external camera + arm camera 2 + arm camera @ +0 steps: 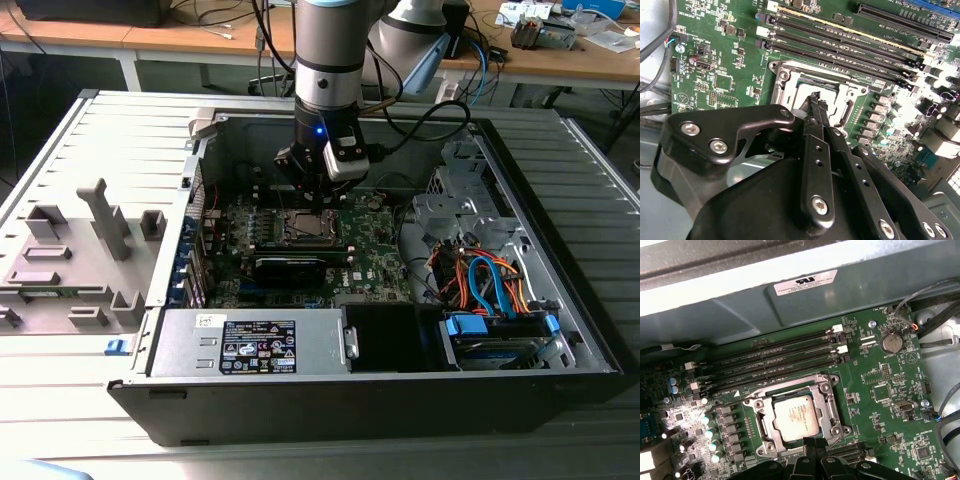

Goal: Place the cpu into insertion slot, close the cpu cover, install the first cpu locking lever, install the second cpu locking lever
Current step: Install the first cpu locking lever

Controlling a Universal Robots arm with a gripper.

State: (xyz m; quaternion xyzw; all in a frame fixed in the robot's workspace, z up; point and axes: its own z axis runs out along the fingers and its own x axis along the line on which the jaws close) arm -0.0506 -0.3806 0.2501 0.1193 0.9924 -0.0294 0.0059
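The cpu (796,415) lies flat in the insertion slot (833,390) on the green motherboard, silvery top up. The cpu cover (761,412) lies down around it as a metal frame. My gripper (813,442) is shut with nothing seen between its fingers, its tips at the edge of the socket. In the second wrist view the gripper (815,97) hangs over the insertion slot (787,80) and hides part of it. In the exterior view the gripper (318,200) stands just above the insertion slot (303,228). I cannot tell whether the locking levers are latched.
Long black memory slots (775,357) run beside the socket, with the grey case wall (790,300) behind them. The power supply (250,345) sits at the case front. Coloured cables (480,280) and a drive bay (500,330) fill the exterior view's right. A grey fixture (80,250) stands outside on its left.
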